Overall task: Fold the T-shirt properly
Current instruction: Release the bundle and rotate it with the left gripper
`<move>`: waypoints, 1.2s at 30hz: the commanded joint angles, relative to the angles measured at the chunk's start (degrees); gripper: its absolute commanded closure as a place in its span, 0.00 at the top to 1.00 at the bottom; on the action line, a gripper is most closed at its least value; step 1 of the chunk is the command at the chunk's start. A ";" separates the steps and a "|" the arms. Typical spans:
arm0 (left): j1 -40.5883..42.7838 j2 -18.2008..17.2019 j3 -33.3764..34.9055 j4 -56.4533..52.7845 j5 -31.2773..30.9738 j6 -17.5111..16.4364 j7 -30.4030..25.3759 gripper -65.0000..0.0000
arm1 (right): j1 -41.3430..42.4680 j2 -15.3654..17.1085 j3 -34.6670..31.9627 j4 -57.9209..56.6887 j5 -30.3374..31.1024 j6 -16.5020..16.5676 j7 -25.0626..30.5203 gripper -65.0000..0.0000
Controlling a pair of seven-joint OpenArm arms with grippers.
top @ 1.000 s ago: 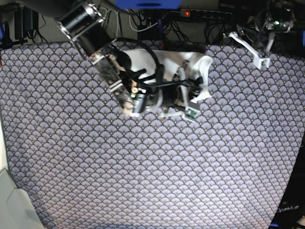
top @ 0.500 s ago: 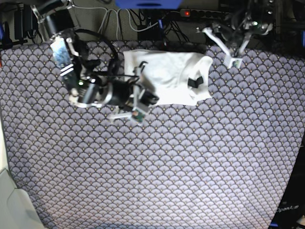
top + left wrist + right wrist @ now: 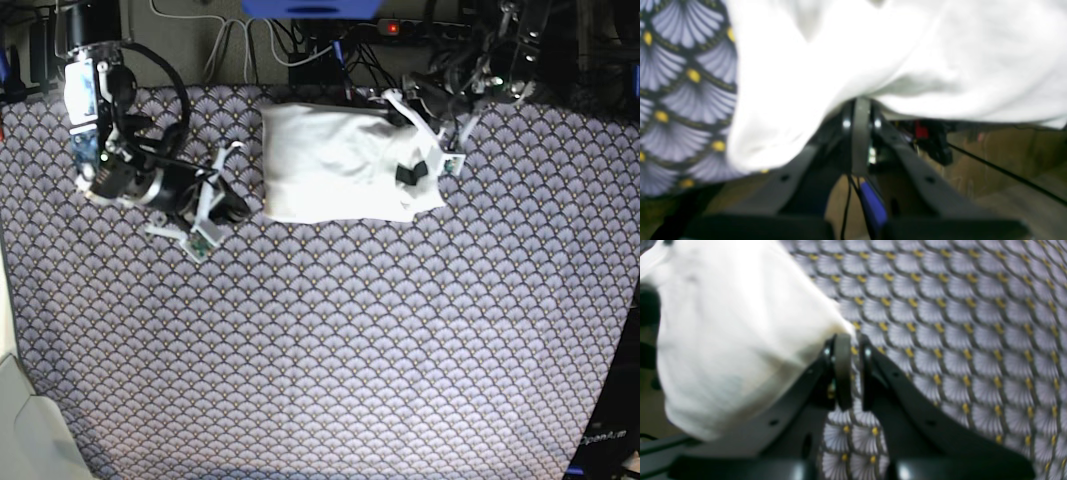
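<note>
At the far edge of your fan-patterned grey-and-yellow tablecloth (image 3: 330, 340), the white cotton T-shirt (image 3: 340, 165) lies folded into a compact rectangle, plain side up, small dark neck label (image 3: 412, 172) showing near its right end; your left gripper (image 3: 440, 135) sits at the shirt's far right corner, jaws fully closed, white cloth draped against the tips in the wrist view (image 3: 858, 110), but you can't tell if fabric is actually pinched; your right gripper (image 3: 208, 212) is off the shirt's left edge, just beside it, jaws nearly closed with a slim gap, holding nothing (image 3: 850, 350).
</note>
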 commanded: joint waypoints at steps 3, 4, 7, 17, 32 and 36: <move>-2.37 -0.14 -0.22 -2.25 -0.27 -0.16 -1.00 0.00 | -0.43 1.68 1.48 1.37 0.93 0.19 1.33 0.05; -2.90 -0.14 -0.31 -3.22 -0.27 -0.16 -1.09 0.00 | -0.87 2.12 1.83 1.90 0.93 0.19 1.33 0.05; -5.54 0.74 -0.31 -6.03 -0.36 -0.16 -1.18 0.00 | -2.01 3.88 1.83 4.54 0.93 0.19 1.33 0.05; -14.68 5.40 -0.22 -14.29 -0.36 -0.16 -1.18 0.00 | -2.80 5.81 5.96 7.00 0.93 0.19 -2.19 0.05; -32.79 12.34 0.84 -37.33 -0.36 -0.16 -7.42 0.00 | 2.12 5.63 7.19 -4.52 0.23 0.19 -0.69 0.05; -35.25 12.70 5.41 -41.02 -0.36 -0.16 -10.14 0.00 | 7.22 4.67 4.29 -11.29 -3.72 0.19 1.42 0.05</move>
